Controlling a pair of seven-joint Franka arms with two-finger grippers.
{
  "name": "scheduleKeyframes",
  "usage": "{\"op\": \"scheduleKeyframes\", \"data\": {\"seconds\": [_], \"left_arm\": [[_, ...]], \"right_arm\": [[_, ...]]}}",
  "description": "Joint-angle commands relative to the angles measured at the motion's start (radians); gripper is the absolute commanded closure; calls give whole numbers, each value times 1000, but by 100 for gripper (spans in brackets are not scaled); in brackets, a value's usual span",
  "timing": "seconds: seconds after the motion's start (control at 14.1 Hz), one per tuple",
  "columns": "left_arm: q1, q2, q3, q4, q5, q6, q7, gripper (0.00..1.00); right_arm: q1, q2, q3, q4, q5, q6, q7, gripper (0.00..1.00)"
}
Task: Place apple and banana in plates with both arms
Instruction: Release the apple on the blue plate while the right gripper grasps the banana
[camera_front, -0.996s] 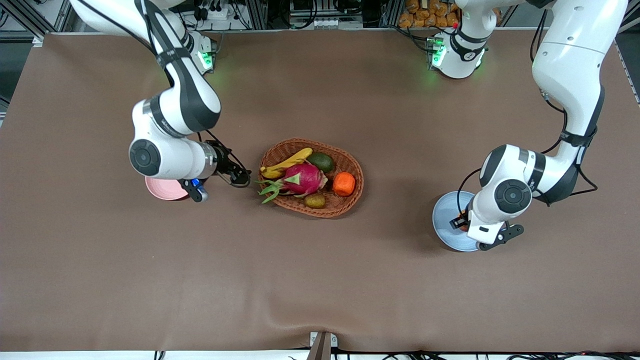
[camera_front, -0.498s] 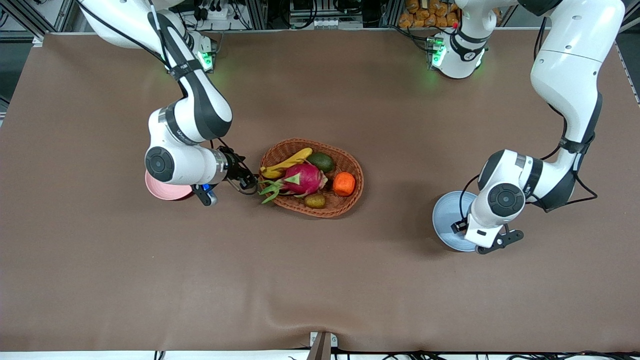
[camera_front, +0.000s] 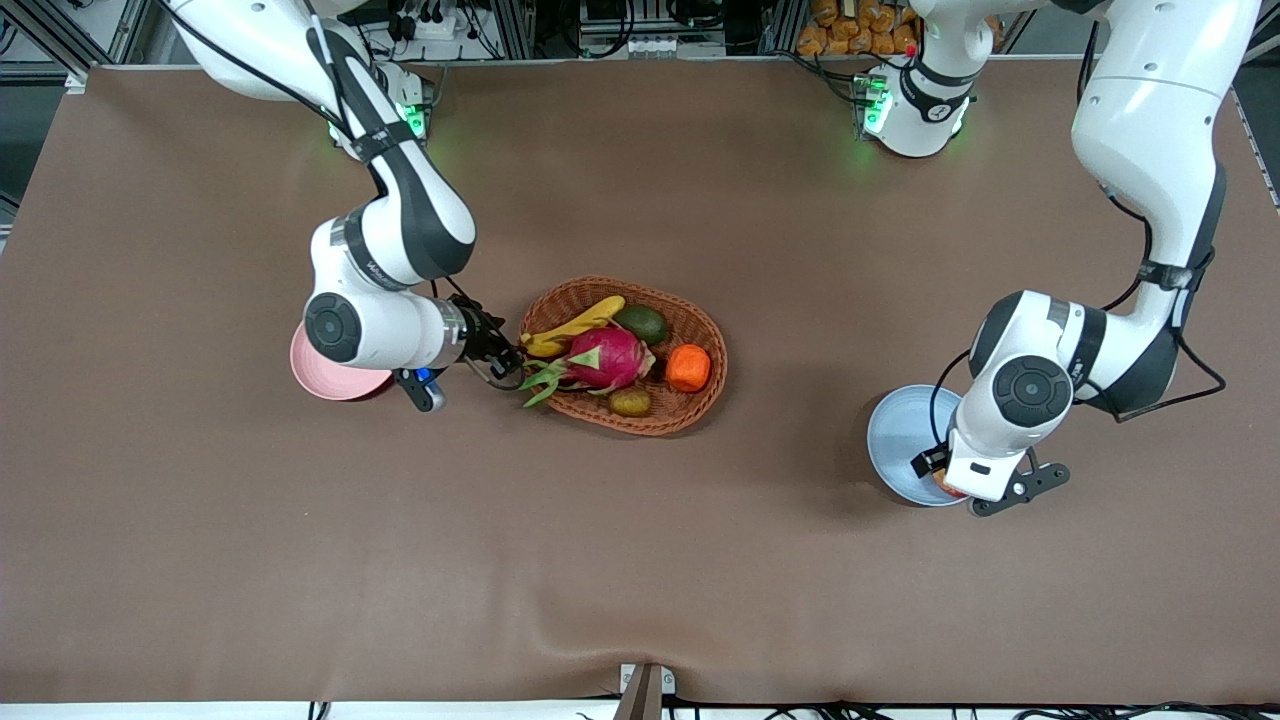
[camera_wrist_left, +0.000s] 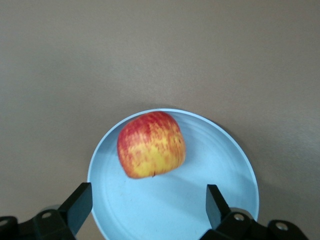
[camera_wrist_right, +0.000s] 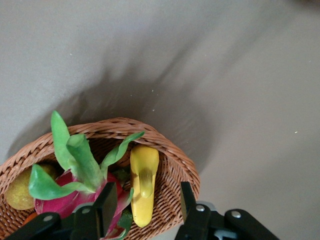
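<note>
The red and yellow apple (camera_wrist_left: 151, 145) lies in the pale blue plate (camera_wrist_left: 200, 200) at the left arm's end of the table (camera_front: 900, 440). My left gripper (camera_wrist_left: 148, 200) is open and empty, a little above the plate, with the apple apart from its fingers; the wrist hides it in the front view. The yellow banana (camera_front: 575, 326) lies in the wicker basket (camera_front: 700, 330). My right gripper (camera_front: 505, 358) is open at the basket's rim, its fingers either side of the banana's tip (camera_wrist_right: 144, 185) without touching. The pale pink plate (camera_front: 325, 372) is partly hidden under the right arm.
The basket also holds a magenta dragon fruit (camera_front: 605, 358), a green avocado (camera_front: 642, 322), an orange fruit (camera_front: 688, 367) and a kiwi (camera_front: 630, 402). The dragon fruit's green leaves (camera_wrist_right: 80, 155) lie right beside the banana. Brown cloth covers the table.
My right gripper has moved from between the pink plate and the basket to the basket's rim at the banana's tip. My left arm has shifted slightly over the blue plate.
</note>
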Motion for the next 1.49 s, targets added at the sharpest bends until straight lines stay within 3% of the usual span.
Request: {"op": "scheduleKeyframes", "data": {"seconds": [0.0, 0.21, 0.36, 0.5, 0.71, 0.93, 1.0, 1.07, 1.42], "left_arm": [[12, -78, -38, -7, 7, -78, -5, 0], [15, -152, -36, 14, -103, -118, 103, 0], [44, -163, -35, 98, -189, -212, 229, 0], [84, -169, -38, 131, -197, -253, 341, 0], [119, -230, -38, 131, -275, -276, 478, 0], [134, -297, -38, 131, -331, -316, 575, 0], [136, -322, -38, 131, -340, -332, 592, 0], [134, -346, -38, 131, -343, -354, 618, 0], [134, -445, -39, 131, -400, -412, 639, 0]], "right_arm": [[30, 21, -8, 4, 21, 30, 21, 47], [31, 40, -10, 4, 10, 47, 18, 50], [33, 47, -8, 4, 10, 65, 19, 51], [33, 48, -10, 4, 10, 65, 19, 68], [33, 48, -10, 4, 10, 65, 19, 73], [33, 48, -10, 4, 10, 65, 19, 86], [33, 48, -10, 5, 10, 59, 19, 97], [30, 47, -8, 7, 10, 55, 19, 100], [19, 41, -13, 42, 12, -13, 13, 100]]}}
